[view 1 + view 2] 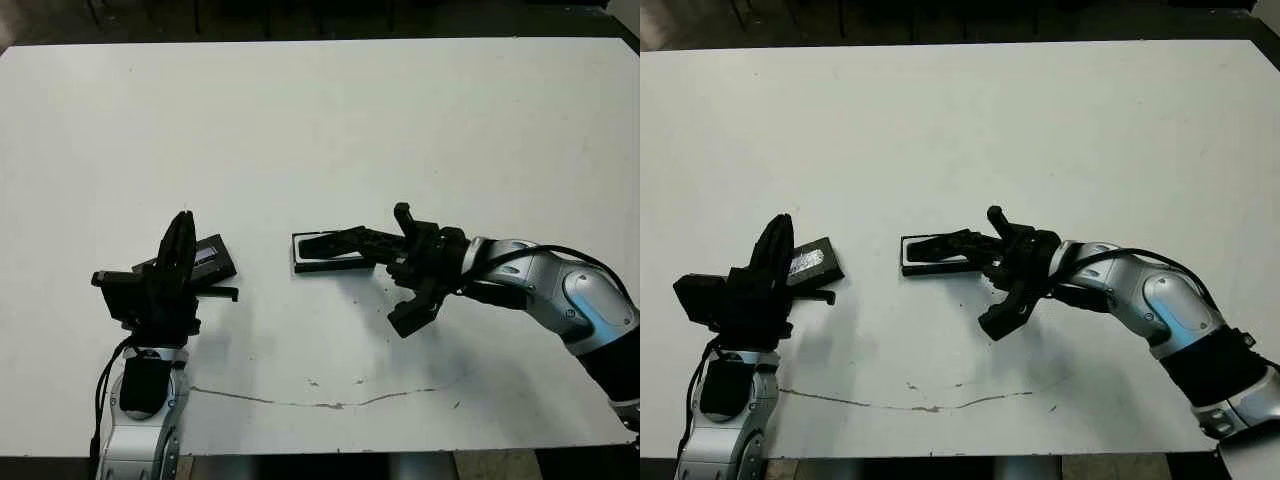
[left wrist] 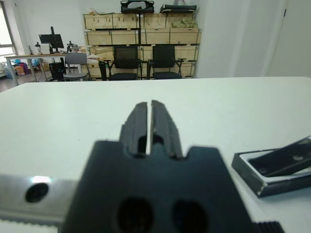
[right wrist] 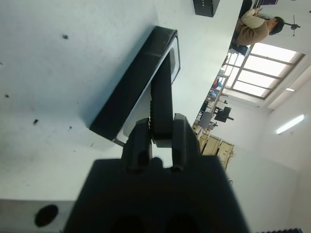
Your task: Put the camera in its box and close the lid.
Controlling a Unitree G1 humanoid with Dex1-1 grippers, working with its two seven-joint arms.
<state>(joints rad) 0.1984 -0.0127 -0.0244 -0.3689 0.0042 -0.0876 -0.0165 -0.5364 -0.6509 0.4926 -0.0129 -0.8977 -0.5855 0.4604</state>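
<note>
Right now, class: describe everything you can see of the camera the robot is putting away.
The camera is a slim black rectangular bar, matte like plastic. It lies tilted in the box, one end down on the white lining, the other raised over the rim. The right pincer is shut on that raised end. Its screen is not visible. The lid lies apart, by the left pincer.

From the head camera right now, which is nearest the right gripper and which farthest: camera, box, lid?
1. camera: held in the right gripper, tilted over the tray.
2. box: directly beneath, mid-table.
3. lid: farthest, across by the left gripper.
</note>
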